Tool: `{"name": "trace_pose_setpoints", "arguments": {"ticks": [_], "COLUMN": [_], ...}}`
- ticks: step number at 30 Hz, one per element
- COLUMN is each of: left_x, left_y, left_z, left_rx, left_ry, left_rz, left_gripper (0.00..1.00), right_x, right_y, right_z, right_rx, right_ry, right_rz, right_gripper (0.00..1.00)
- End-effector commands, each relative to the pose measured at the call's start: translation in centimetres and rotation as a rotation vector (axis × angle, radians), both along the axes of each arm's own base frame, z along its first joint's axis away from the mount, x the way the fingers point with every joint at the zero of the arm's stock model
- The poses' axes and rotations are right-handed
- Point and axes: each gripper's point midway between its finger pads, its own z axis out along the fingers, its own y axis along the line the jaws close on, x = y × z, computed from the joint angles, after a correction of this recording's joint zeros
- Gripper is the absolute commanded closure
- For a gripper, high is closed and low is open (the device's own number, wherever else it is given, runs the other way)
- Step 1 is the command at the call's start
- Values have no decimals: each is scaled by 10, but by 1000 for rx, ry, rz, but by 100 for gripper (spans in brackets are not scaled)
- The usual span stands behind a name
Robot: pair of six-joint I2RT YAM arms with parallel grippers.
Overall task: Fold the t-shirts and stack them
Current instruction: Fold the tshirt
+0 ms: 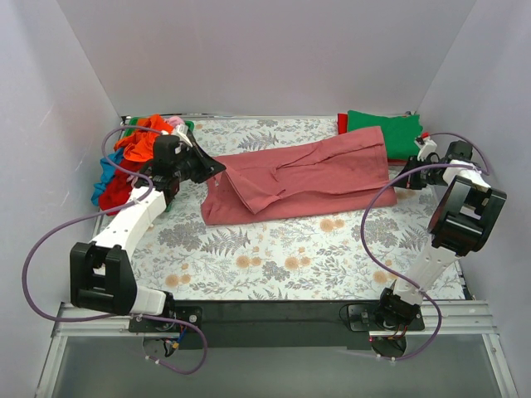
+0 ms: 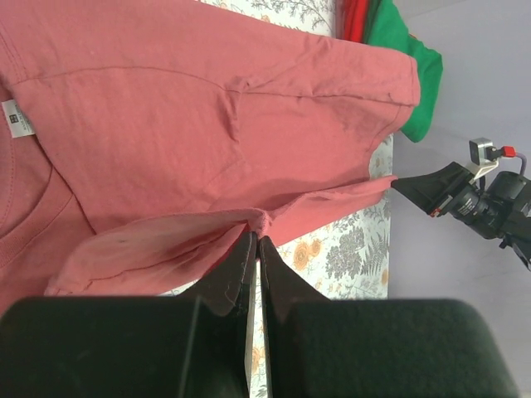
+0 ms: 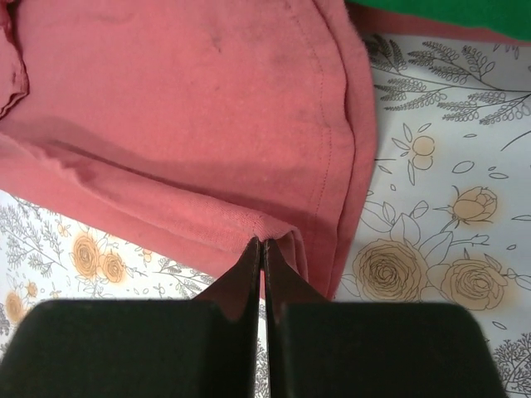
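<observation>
A large dusty-rose t-shirt lies stretched across the middle of the floral table covering, partly folded lengthwise. My left gripper is shut on a pinch of its edge at the left end, fingertips together; the white neck tag shows nearby. At the shirt's right end my right gripper is shut on the folded hem corner. A loose heap of t-shirts in orange, red, green, pink and blue sits at the back left. A folded green t-shirt rests on a red one at the back right.
The floral-and-fern covering spans the table. White walls close in the back and both sides. Purple cables loop beside both arms. The right arm's elbow stands near the right wall.
</observation>
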Motion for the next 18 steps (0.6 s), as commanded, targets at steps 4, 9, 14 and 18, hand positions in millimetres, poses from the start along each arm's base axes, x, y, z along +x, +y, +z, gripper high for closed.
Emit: {"name": "trace_pose_setpoints", "arguments": {"ticks": [4,9,14,18], "left_x": [12,18,22,23], "left_y": [-1,0,1,4], "left_z": [5,1,-1,-4], "left_rx": [-4,-2,-1,0], "left_ry": [-30,-20,-18,-11], "left_rz": [-32,-36,-36,-32], "left_gripper": [100,100,100,100], "right_x": [22,23,25,28], "right_y": [-10,-14,-14,-12], "right_z": [17,13,9,7], "right_rx": [-29,-43,-38,-39], "right_ry": [-67,-56,-48,-47], "right_rz": [-34,-57,-64,-60], "right_gripper": [99,99,99,99]}}
